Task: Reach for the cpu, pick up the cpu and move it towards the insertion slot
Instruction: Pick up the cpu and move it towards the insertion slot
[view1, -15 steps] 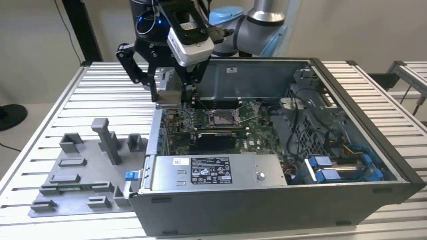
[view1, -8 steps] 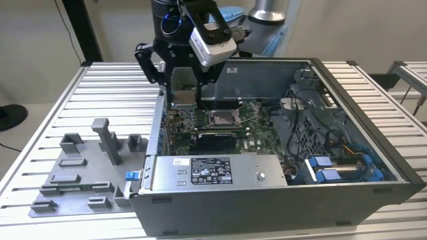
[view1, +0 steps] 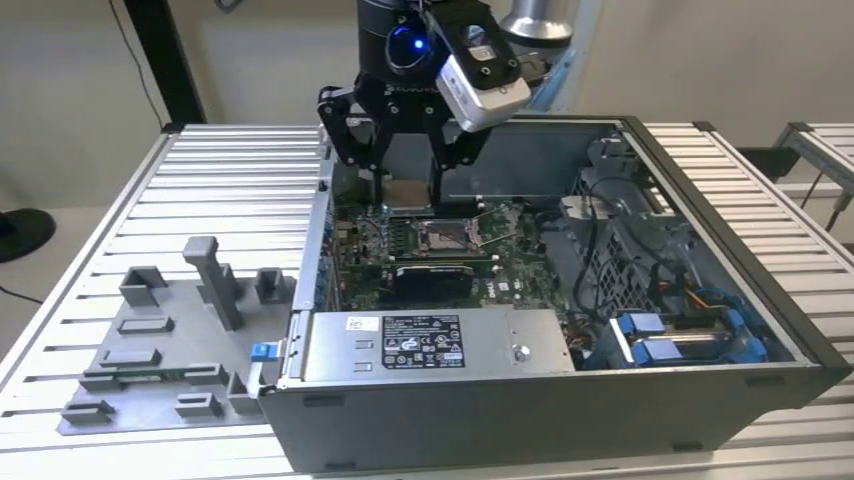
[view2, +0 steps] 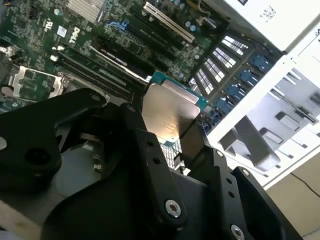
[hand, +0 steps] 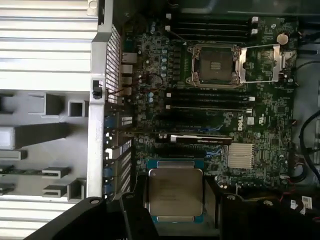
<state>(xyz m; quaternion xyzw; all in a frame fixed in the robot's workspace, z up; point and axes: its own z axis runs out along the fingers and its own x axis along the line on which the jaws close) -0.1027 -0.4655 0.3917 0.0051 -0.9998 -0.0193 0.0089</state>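
The cpu (view1: 407, 190) is a flat silvery square with a thin edge, and my gripper (view1: 406, 196) is shut on it above the open computer case. In both wrist views the cpu (view2: 169, 111) (hand: 175, 192) sits between the black fingers (view2: 145, 145), clear of the board. The insertion slot (view1: 446, 236) is a silver-framed socket on the green board, lower than the chip and a little toward the exterior view's right. In the first wrist view the insertion slot (hand: 215, 65) stands uncovered, its metal lid (hand: 260, 62) swung aside, some distance from the cpu.
The case's metal walls (view1: 320, 200) ring the board. A grey power supply (view1: 427, 345) lies along the near side. Cables and a blue drive cage (view1: 681, 335) fill the exterior view's right. A grey fixture plate with blocks (view1: 174, 340) rests on the slatted table outside the case.
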